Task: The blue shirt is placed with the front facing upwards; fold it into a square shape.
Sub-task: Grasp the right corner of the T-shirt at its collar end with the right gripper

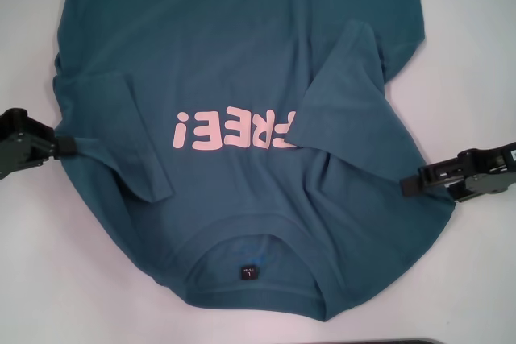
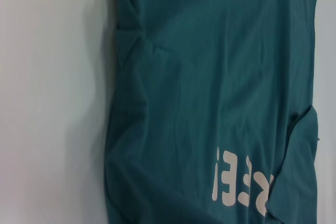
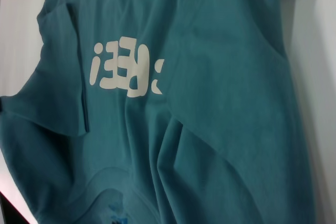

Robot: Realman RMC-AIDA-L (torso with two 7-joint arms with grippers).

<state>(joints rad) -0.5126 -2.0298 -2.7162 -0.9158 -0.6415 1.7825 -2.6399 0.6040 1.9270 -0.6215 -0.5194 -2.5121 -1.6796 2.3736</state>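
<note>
We see a plain white table point(image 1: 476, 54) carrying the blue shirt point(image 1: 234, 46), which lies spread front-up across its middle, collar at the near edge, both sleeves folded inward over the chest.

Both arms end in matte black, blocky hardware. The left pincer point(image 1: 68, 146) is a chunky black housing with angled facets that narrows to a short, flat dark tip. The right pincer point(image 1: 409, 185) is longer and slimmer, a black bar with a ridged, stepped upper edge, a squared tip, and a small pale marking on its housing.
</note>
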